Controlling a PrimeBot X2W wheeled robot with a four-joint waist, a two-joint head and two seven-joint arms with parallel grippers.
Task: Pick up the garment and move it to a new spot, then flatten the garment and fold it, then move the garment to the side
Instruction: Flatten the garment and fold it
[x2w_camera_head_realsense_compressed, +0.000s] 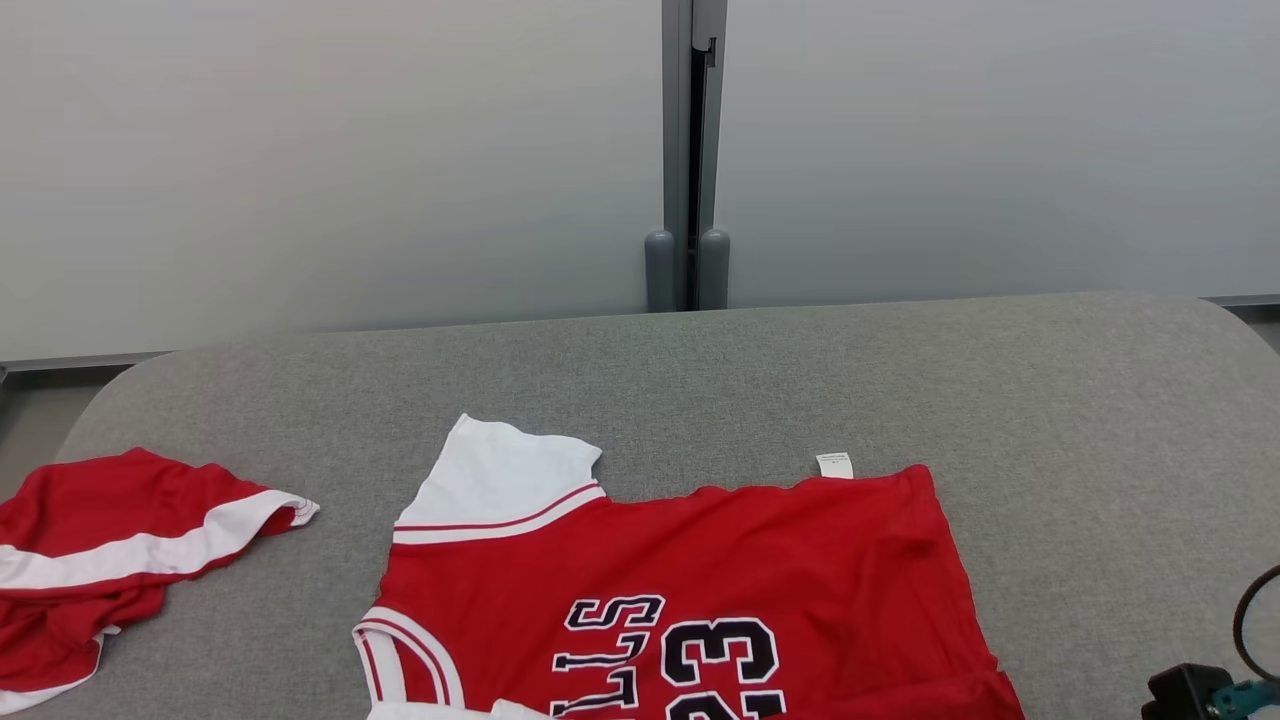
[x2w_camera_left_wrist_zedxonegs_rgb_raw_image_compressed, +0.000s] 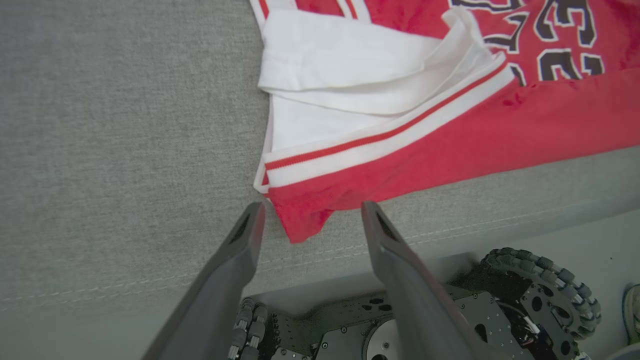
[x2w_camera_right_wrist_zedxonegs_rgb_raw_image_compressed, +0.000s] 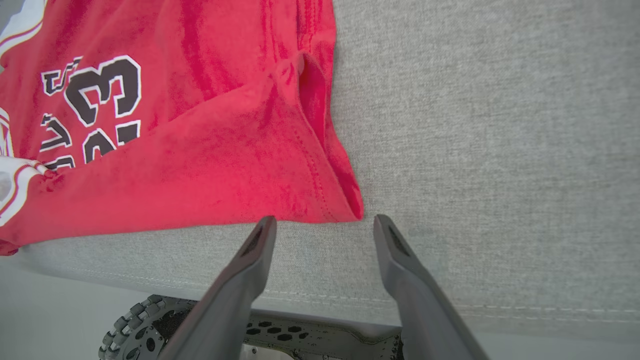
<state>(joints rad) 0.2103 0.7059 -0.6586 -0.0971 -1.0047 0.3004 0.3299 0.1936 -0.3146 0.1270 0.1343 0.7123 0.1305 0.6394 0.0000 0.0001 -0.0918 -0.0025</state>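
The left jaws stand wide and hold nothing, their fingertips flanking the near red corner of the jersey, just below its white sleeve. The right jaws are also wide and empty, with fingertips just short of the jersey's other near corner, at its hem. The jersey, red with a black 23, lies spread on the gray bench, with a care label at its far edge. To the jersey's left, apart from it, lies a second red-and-white garment.
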